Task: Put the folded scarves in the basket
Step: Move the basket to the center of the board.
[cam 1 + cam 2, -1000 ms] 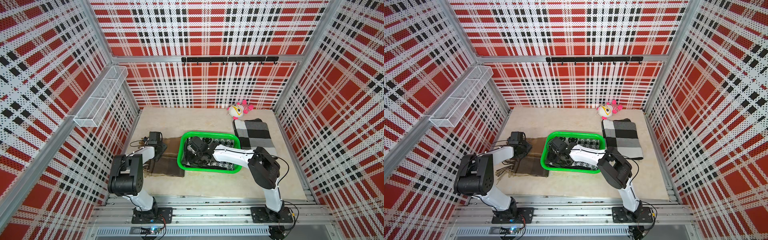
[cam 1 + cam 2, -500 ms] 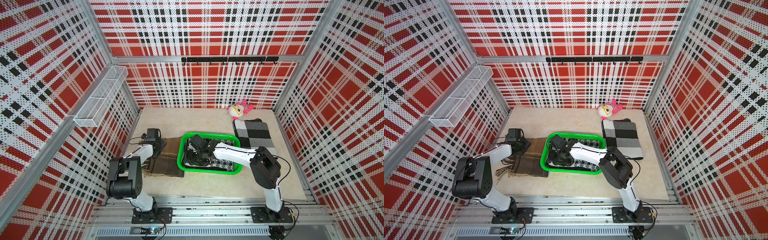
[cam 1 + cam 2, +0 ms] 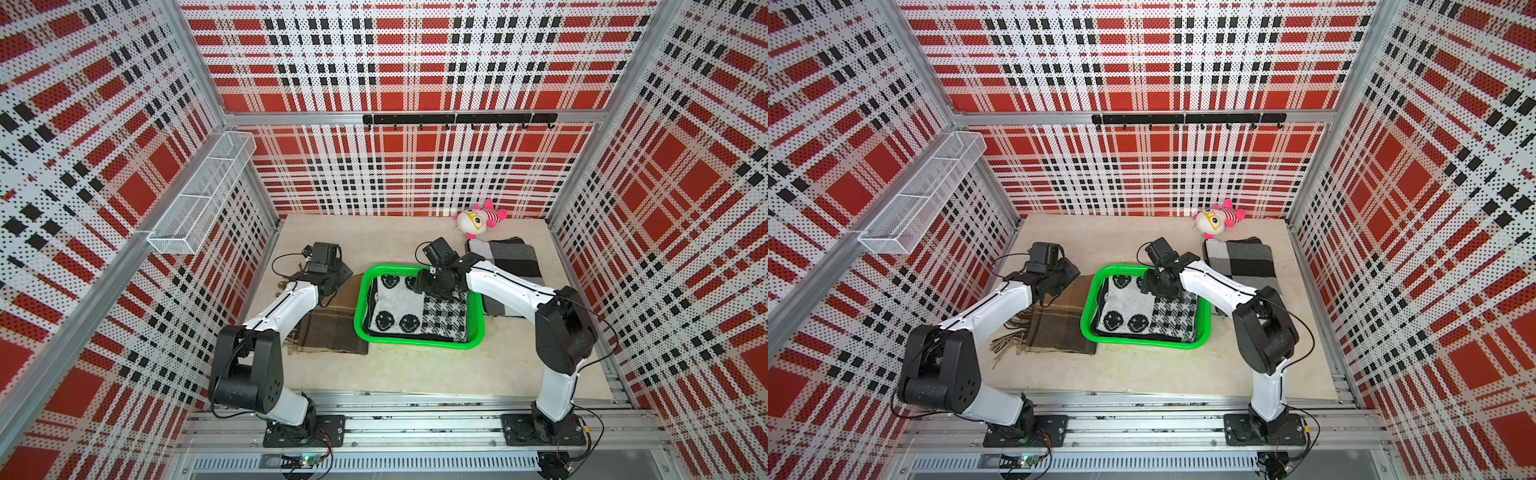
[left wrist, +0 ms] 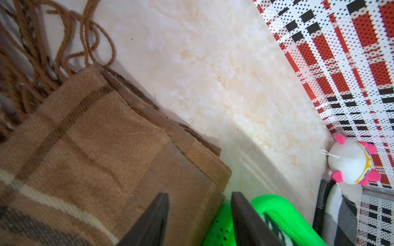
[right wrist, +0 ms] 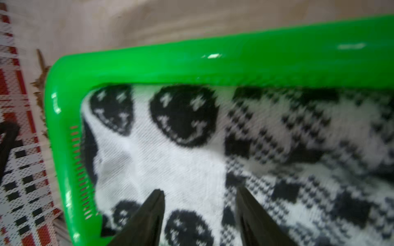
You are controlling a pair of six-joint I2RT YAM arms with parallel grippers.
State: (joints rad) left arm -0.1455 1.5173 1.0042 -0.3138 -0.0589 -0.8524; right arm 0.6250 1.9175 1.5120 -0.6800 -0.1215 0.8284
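Apart and empty, the left jaws show in the left wrist view, dark fingers (image 4: pixel 153 219) over a corner of the folded brown checked woollen scarf (image 4: pixel 96 149). The left arm (image 3: pixel 286 307) hides part of that scarf in both top views. At 3 o'clock from it sits the shallow bright green plastic rectangular basket (image 3: pixel 388 269), long axis 9 to 3 o'clock. Inside lies the folded black-and-white knitted scarf with smiley faces (image 3: pixel 399 307), flat along that axis. The right jaws, apart too, hover over it in the blurred right wrist view; contact is unclear. The right arm (image 3: pixel 507 291) covers the basket's 1 o'clock corner. At 2 o'clock lie a grey checked folded cloth (image 3: pixel 511 259) and a pink-and-white plush toy (image 3: pixel 478 220).
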